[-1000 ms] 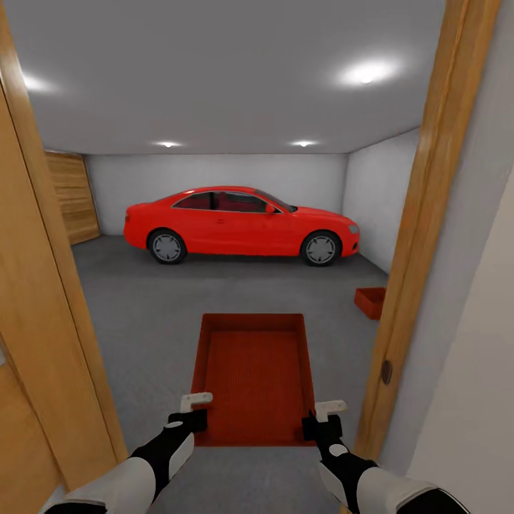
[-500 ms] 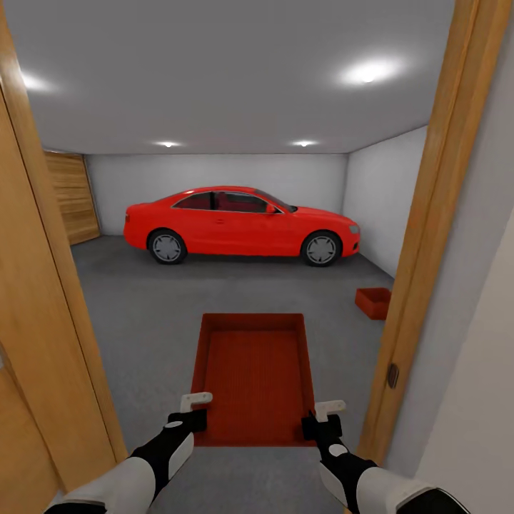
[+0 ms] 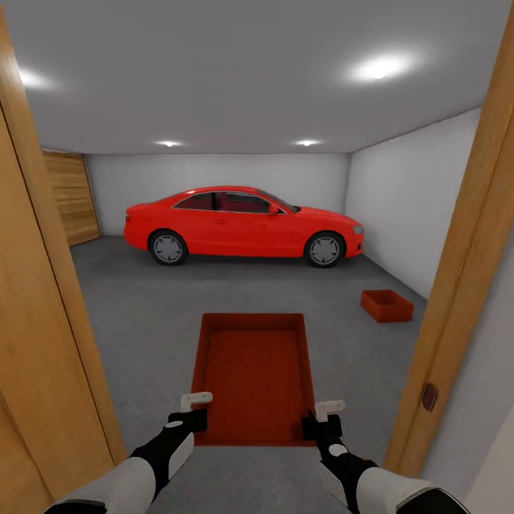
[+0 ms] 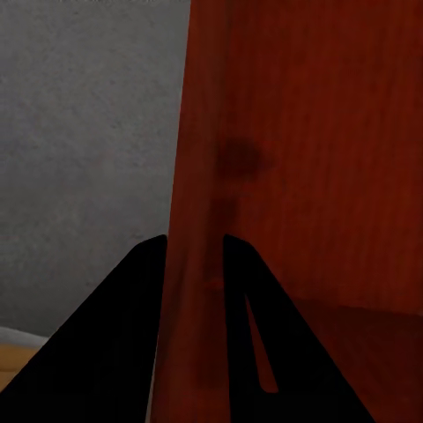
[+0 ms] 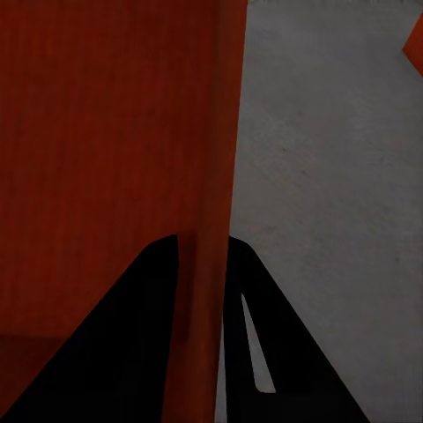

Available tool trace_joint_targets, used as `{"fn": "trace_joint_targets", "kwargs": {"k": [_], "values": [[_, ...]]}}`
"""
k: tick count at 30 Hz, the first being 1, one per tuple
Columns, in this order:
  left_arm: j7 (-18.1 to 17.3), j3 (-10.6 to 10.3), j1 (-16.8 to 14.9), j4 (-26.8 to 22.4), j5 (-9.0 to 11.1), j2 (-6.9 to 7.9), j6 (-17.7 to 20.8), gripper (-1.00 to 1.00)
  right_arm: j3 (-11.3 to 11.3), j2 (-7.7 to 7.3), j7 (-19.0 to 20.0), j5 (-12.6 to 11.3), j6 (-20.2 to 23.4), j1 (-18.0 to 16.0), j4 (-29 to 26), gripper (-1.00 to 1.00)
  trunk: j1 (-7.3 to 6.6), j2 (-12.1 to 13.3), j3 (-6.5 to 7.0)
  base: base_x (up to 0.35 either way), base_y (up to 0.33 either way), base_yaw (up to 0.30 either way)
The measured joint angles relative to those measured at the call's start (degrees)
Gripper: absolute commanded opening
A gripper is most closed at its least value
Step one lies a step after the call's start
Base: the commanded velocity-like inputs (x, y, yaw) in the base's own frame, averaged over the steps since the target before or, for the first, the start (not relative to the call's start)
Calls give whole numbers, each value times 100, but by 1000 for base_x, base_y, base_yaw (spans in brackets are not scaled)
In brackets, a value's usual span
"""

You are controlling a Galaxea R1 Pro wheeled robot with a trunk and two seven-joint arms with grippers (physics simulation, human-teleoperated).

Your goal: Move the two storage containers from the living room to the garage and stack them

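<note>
I hold an orange-red storage container point(image 3: 253, 375) out in front of me above the grey garage floor point(image 3: 143, 314). My left gripper point(image 3: 195, 410) is shut on its left wall point(image 4: 198, 220), and my right gripper point(image 3: 321, 417) is shut on its right wall point(image 5: 216, 220). Each wrist view shows a wall pinched between two dark fingers. A second orange-red container point(image 3: 386, 305) rests on the floor at the right, close to the white side wall.
A wooden door frame point(image 3: 464, 285) stands close on my right and a wooden door panel point(image 3: 43, 321) on my left. A red car point(image 3: 243, 225) is parked across the back. A wood-panelled wall point(image 3: 71, 196) lies at far left.
The view has advanced through the doorway: the right frame has slid outward and the floor container is now in full sight. The held container and both grippers keep their places in the view.
</note>
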Motion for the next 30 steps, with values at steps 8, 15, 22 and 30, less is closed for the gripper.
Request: {"fn": "trace_joint_targets", "kwargs": {"k": [8, 15, 22, 30], "values": [[4, 2, 0, 5, 4, -3, 0, -100, -15, -4, 3, 24, 11, 0, -3, -100, -1, 0, 0, 49, 2, 0], [-7, 8, 0, 11, -4, 3, 0, -100, 21, 3, -2, -18, 11, 1, 0, -100, -3, -1, 0, 280, 0, 0], [-6, 12, 0, 16, -5, 3, 0, -100, 22, 4, -2, -16, 20, 1, 0, -100, -3, -1, 0, 321, 0, 0], [2, 29, 0, 35, -12, -4, 7, -100, -5, -3, 5, 26, 54, 1, -3, -100, -3, -1, 0, 281, 0, 0]]}}
